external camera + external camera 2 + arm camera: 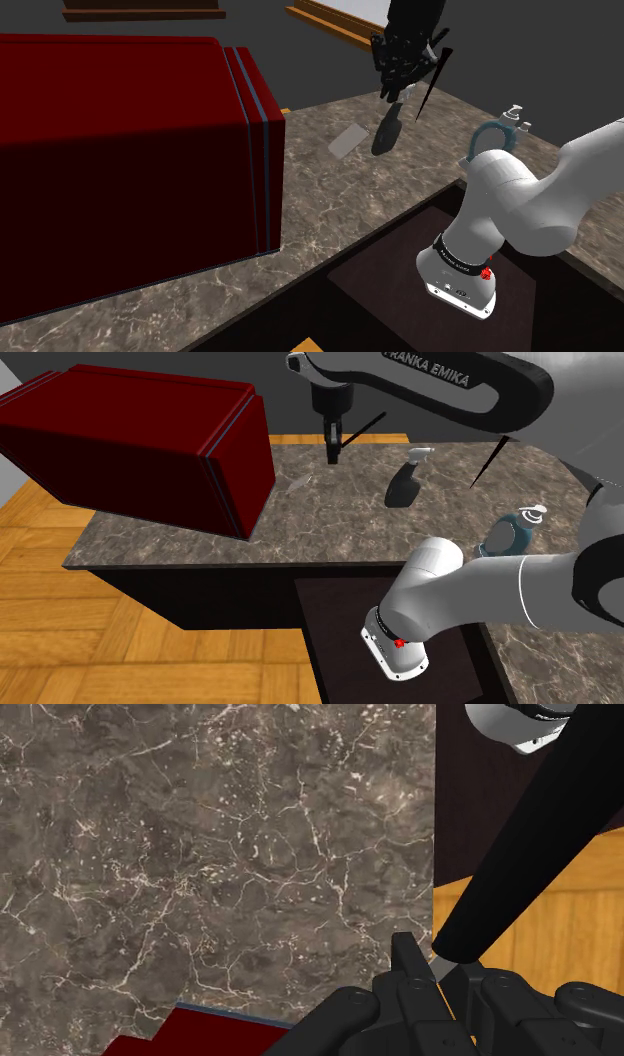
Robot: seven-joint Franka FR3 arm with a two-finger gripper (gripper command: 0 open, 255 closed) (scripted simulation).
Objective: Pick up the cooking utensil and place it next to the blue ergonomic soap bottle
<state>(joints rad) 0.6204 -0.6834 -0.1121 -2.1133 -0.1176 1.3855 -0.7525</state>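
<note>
My black gripper (400, 92) hangs above the marble counter (330, 210), shut on a long black cooking utensil (433, 82). In the wrist view the fingers (415, 974) clasp the utensil (530, 854) at its narrow grey end, and the black handle widens away from them. From the second exterior view the gripper (332, 450) holds the utensil (363, 429) as a thin slanted line. The blue soap bottle (490, 136) with a white pump stands upright on the counter by the arm's base, well apart from the gripper. It is also near the white arm link as the blue bottle (505, 535).
A large dark red box (130, 150) with blue edge stripes covers the counter's left in the shoulder view. A dark bottle (388, 130) with a white top stands to the right of the gripper in the second exterior view. A small grey flat patch (347, 140) is the head of the held utensil. The dark stand (380, 622) adjoins the counter.
</note>
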